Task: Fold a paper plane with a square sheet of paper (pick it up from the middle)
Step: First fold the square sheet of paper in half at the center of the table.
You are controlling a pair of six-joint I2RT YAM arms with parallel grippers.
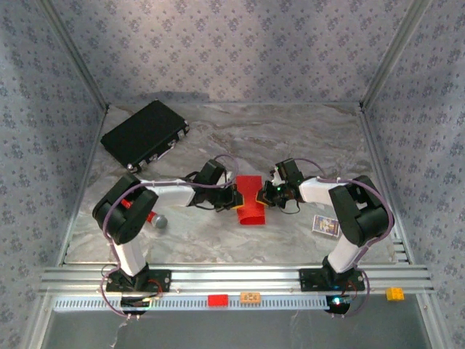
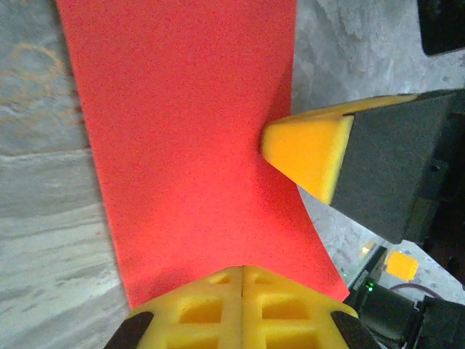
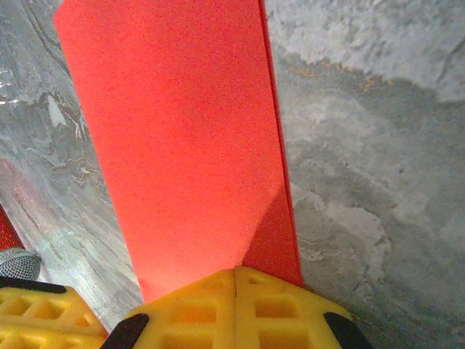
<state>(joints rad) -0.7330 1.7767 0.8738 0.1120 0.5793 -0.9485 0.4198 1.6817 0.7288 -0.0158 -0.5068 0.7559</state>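
From my console I see the desk (image 1: 290, 138) with both arms bent over its middle. The left arm (image 1: 131, 211) and right arm (image 1: 356, 207) have their elbows raised near their bases and their forearms reaching inward, wrists dipped toward one spot. A black case (image 1: 145, 134) lies well off beyond the left end effector (image 1: 234, 198), out of the way. The square sheet of paper (image 1: 249, 193) sits directly between that end effector and the right end effector (image 1: 270, 194), touching both. It already looks doubled over into a strip: the right wrist view shows a second layer along one edge, and from above its near end bulges as a loop. Each wrist view shows yellow fingers closed flush, tips meeting on the sheet with red running out ahead of them. I cannot tell whether paper is nipped between the tips or only pressed beneath them. I judge the right end effector is stationed on its edge to pin the strip while the left one moves. A small grey round object (image 1: 158, 219) rests behind the left end effector, and a little card (image 1: 325, 225) lies behind the right one.
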